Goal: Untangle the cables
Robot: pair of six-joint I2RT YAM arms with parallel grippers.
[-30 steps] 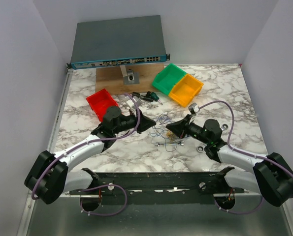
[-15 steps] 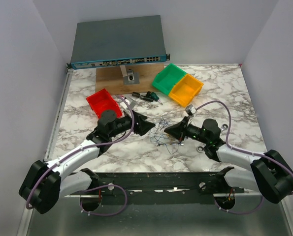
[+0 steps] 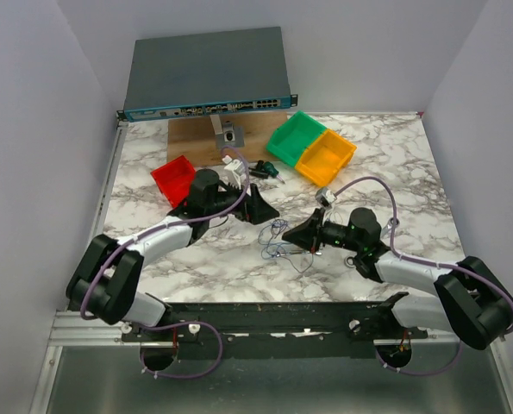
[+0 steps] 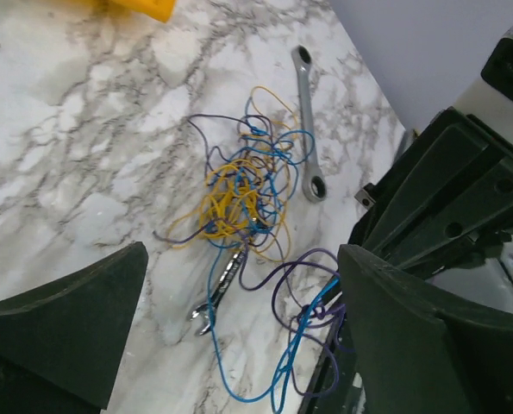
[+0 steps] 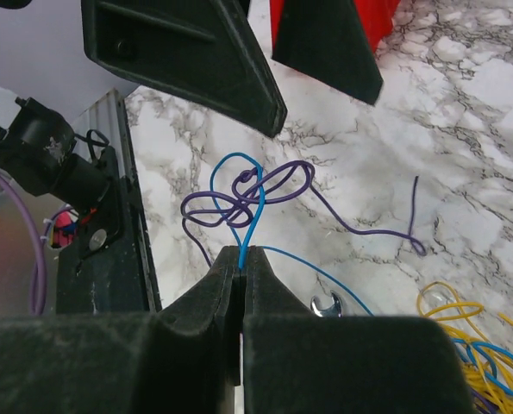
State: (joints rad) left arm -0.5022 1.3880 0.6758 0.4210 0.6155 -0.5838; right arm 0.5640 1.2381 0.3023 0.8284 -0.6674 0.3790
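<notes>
Tangle of thin blue, yellow, purple cables (image 4: 239, 185), right gripper (image 5: 241, 259) pinching blue strand (image 5: 250, 226) (purple loops (image 5: 278, 183) snagged), left gripper (image 3: 262, 207) spread wide.

white arms (image 3: 165, 235), black joints (image 3: 206, 188), thin purple hoses (image 3: 372, 179).

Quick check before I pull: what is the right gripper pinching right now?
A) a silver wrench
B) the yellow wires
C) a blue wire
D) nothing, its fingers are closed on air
C: in the right wrist view the right gripper is shut on a blue wire, which rises from between its closed fingers into a loop above them.
</notes>
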